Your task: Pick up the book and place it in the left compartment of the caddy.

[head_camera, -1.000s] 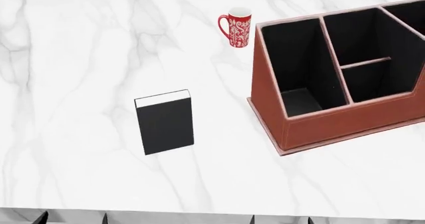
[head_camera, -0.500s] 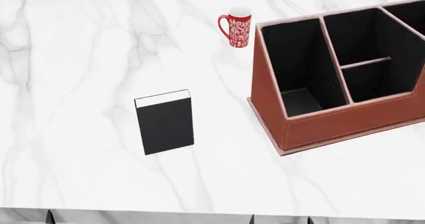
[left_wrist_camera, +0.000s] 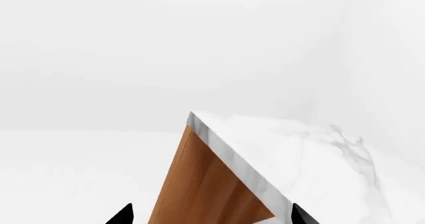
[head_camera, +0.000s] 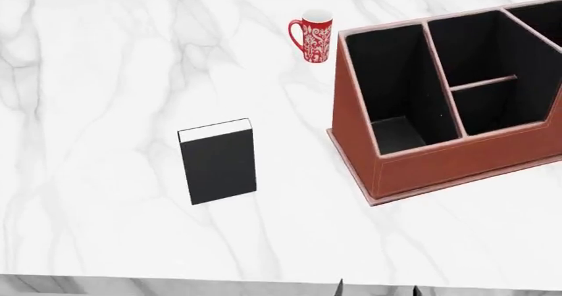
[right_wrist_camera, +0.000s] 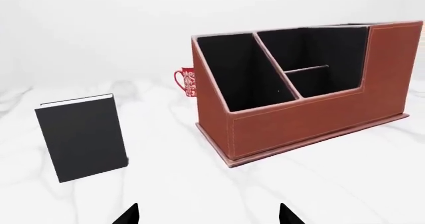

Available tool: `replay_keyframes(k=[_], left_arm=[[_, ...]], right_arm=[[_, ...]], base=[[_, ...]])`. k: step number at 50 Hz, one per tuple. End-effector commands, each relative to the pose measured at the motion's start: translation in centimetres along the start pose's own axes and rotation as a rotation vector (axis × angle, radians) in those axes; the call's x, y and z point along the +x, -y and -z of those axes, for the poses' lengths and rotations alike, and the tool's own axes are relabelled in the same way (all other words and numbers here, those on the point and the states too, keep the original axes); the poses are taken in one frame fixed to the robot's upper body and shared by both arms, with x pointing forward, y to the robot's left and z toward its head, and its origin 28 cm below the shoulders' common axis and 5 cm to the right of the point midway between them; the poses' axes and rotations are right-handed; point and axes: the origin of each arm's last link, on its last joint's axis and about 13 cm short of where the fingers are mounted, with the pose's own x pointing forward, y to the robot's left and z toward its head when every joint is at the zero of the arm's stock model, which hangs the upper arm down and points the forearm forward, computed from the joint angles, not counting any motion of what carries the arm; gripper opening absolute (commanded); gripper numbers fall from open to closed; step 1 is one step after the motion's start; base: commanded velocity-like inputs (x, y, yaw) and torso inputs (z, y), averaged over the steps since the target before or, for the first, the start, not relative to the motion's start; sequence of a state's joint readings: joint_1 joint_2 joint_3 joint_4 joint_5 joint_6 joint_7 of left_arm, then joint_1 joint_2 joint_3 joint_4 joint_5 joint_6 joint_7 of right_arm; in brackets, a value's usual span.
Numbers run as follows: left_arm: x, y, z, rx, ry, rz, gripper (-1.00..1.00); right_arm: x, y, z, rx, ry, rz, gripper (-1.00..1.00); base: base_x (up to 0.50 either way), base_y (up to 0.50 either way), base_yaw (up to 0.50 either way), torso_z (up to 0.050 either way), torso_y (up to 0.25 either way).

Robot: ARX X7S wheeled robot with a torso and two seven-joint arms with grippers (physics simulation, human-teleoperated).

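The black book [head_camera: 218,161] stands upright on the white marble table [head_camera: 105,79], left of the caddy [head_camera: 439,171]; it also shows in the right wrist view [right_wrist_camera: 82,137]. The reddish-brown caddy [right_wrist_camera: 299,124] has its long left compartment [head_camera: 386,92] empty, also seen in the right wrist view [right_wrist_camera: 232,69]. My right gripper [right_wrist_camera: 208,219] is open and empty, low at the table's near edge, facing book and caddy; its tips [head_camera: 341,286] barely show in the head view. My left gripper [left_wrist_camera: 211,219] is open and empty, off the table by a corner of it.
A red patterned mug [head_camera: 312,38] stands behind the caddy's left side, also in the right wrist view [right_wrist_camera: 186,82]. The table's front edge [head_camera: 263,279] runs along the bottom of the head view. The left wrist view shows the table's corner and wooden side [left_wrist_camera: 206,189].
The right gripper's dark tips at the head view's bottom edge have shifted slightly right; those at the left are gone from view. Book, caddy and mug have not moved.
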State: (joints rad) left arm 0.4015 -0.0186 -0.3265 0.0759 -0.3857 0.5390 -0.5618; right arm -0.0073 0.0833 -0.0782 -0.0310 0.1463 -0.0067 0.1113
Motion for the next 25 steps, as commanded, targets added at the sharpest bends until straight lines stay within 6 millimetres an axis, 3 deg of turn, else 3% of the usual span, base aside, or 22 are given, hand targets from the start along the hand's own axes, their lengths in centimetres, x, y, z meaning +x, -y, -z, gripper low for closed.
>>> replay_keyframes(k=[1,9,14,25], left_arm=[[-0.6,-1.0,-0.3,0.025,0.058,-0.038,1.00],[-0.2,-0.3,0.1,0.091,-0.007,-0.025,1.00],[-0.4,0.1,-0.2,0.079,0.060,0.076,1.00],[-0.3,0.2,-0.1,0.065,0.031,0.069,1.00]], right_arm=[[0.0,0.1,-0.3,0.031,0.022,-0.011,1.00],[-0.3,0.1,-0.4,0.013,0.070,-0.019,1.00],[-0.3,0.1,-0.3,0.016,0.060,-0.021,1.00],[-0.2,0.1,-0.4,0.001,0.072,-0.009,1.00]], base=[[0.00,0.00,0.00,0.000,0.000],[0.00,0.00,0.00,0.000,0.000],[0.00,0.00,0.00,0.004,0.000],[0.00,0.00,0.00,0.050,0.000]])
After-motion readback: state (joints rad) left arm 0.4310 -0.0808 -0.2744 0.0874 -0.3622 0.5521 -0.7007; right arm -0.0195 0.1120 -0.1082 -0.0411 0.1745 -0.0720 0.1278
